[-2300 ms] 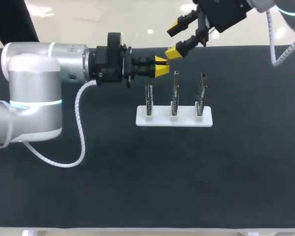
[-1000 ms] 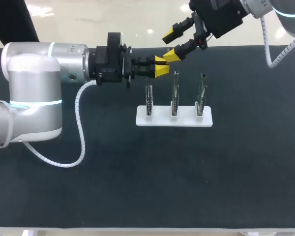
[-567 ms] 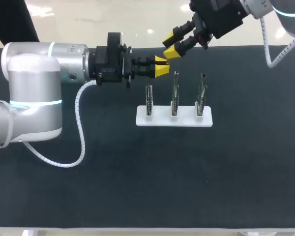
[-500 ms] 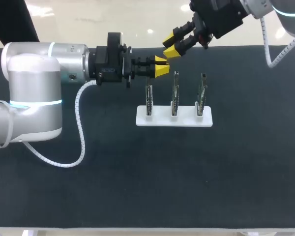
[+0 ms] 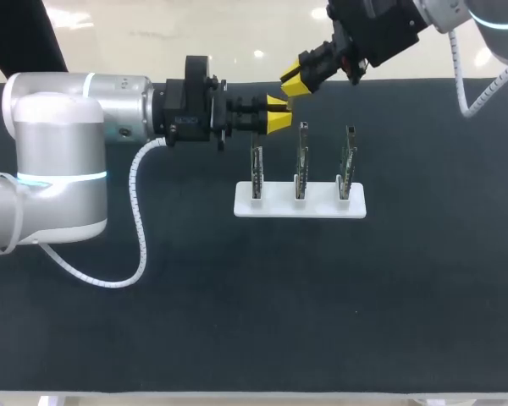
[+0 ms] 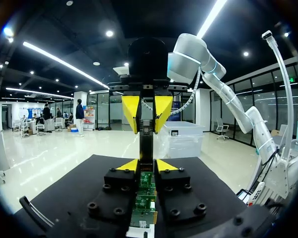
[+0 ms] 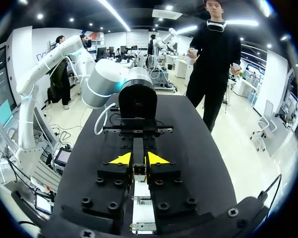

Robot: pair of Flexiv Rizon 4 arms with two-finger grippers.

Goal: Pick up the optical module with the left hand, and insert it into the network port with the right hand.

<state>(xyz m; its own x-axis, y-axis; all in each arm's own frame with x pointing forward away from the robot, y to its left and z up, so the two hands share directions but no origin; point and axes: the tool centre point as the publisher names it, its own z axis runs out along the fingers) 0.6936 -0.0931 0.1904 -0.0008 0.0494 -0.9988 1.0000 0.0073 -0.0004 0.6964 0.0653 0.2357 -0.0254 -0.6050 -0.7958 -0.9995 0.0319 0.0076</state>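
Mid-air handover above the far side of the black table [image 5: 237, 321]: your left gripper [image 5: 277, 123] pinches the slim green-and-metal optical module [image 6: 145, 193] and holds it level. Your right gripper [image 5: 293, 82], angled in from the far right corner, has its yellow tips pressed onto the module's free end. Both grips look set, so the step in hand appears to be the transfer.

Check in the wrist views that the right fingers sit squarely on both flat sides before you loosen the left. A pinch this close to the tip could let the module swivel. Open the left fingers just enough to clear it, then draw the left arm off straight along the module's length, without lifting or twisting.

Nearer the camera, well apart from both grippers, stands the white plastic base [image 5: 322, 207] with three upright port boards [image 5: 301, 161]. Which one you are meant to fill cannot be told from here. Square the module to the chosen opening before pressing, and ease it in slowly.
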